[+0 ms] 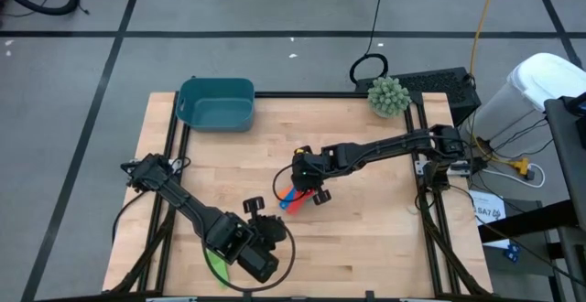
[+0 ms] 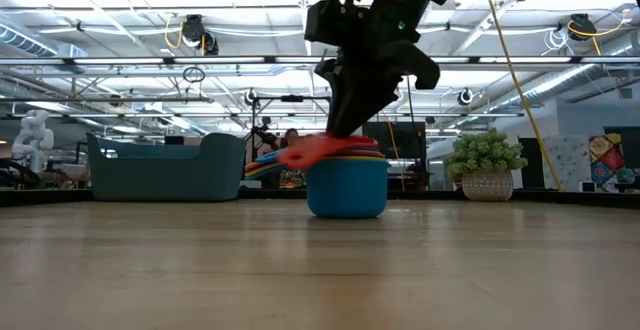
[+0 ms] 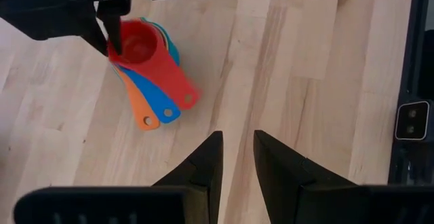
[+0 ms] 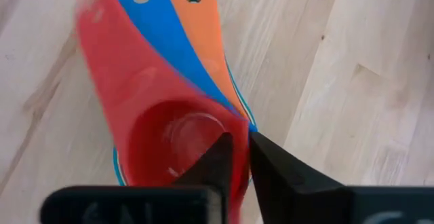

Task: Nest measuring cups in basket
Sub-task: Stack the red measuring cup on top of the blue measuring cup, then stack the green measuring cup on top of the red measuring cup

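Observation:
A nested stack of measuring cups (image 1: 289, 199) stands on the table's middle on its blue outer cup (image 2: 347, 188). The red cup (image 3: 139, 44) lies on top, and blue and orange handles fan out beside its handle. My right gripper (image 4: 241, 139) reaches down over the stack (image 2: 345, 130), shut on the red cup. My left gripper (image 3: 237, 157) hovers near the table's near edge (image 1: 263, 236), narrowly open and holding nothing. A green shape (image 1: 217, 265) lies partly hidden under the left arm. The teal basket (image 1: 215, 103) sits at the far left corner. My right gripper holds the red cup by its bowl wall (image 4: 237, 166), on the side away from the handle. One finger (image 4: 213, 159) is inside the bowl and one (image 4: 278, 163) outside, coming from above and pointing down. The cup sits in the top of the stack, its handle (image 2: 305, 153) sticking out sideways.
A spiky green ball plant in a pot (image 1: 388, 95) stands at the table's far right corner. Bare wood lies between the stack and the basket (image 2: 165, 168). Cables and a white bin sit off the table's right side.

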